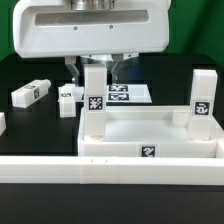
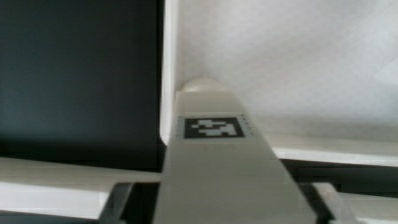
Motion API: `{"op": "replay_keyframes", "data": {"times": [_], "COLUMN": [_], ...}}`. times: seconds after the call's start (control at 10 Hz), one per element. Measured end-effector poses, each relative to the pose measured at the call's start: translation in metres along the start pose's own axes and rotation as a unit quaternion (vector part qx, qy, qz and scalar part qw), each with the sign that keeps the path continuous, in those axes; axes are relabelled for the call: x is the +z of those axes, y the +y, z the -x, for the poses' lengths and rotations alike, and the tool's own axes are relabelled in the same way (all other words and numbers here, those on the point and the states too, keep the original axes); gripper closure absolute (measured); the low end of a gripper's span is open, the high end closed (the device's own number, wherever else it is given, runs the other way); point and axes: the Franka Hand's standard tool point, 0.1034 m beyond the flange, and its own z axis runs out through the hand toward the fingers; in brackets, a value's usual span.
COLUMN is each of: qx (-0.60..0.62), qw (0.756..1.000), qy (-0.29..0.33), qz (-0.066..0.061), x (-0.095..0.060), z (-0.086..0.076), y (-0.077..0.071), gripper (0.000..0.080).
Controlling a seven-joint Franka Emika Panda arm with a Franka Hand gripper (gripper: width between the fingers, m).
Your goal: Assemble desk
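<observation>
Closest to the lens runs a long white border bar (image 1: 60, 178), and just behind it sits the desk's white plastic rimmed rectangular tabletop (image 1: 150, 150). Two white square-section blocks stand upright in its corners: the left leg block (image 1: 93, 105) and the right leg block (image 1: 203, 100), by the exterior view's sides. My pincer (image 1: 97, 68) straddles the left one's top, jaws narrow; whether they pinch it I cannot tell. Two loose leg blocks (image 1: 30, 93) (image 1: 68, 100) lie on the black table (image 1: 30, 130), near the marker board (image 1: 128, 93).
</observation>
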Motion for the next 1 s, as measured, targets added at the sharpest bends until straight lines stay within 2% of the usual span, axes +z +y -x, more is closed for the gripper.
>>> {"op": "replay_keyframes", "data": {"times": [0.1,0.3,0.6,0.9,1.0], "qx": [0.002,0.081,0.218,0.371,0.427], "qw": [1.000,0.997,0.976,0.928,0.904], "qy": [0.000,0.001,0.001,-0.002,-0.007], "qz": [0.000,-0.005,-0.015,-0.029,-0.033], "x": [0.0001,0.0001,0.0002,0.0012,0.0015], "z": [0.0000,-0.0002,0.0000,0.0009,0.0017], "y": [0.0001,0.0003,0.0012,0.0030,0.0019], "gripper": [0.0511,0.0511,0.0509,0.0509,0.0509]}}
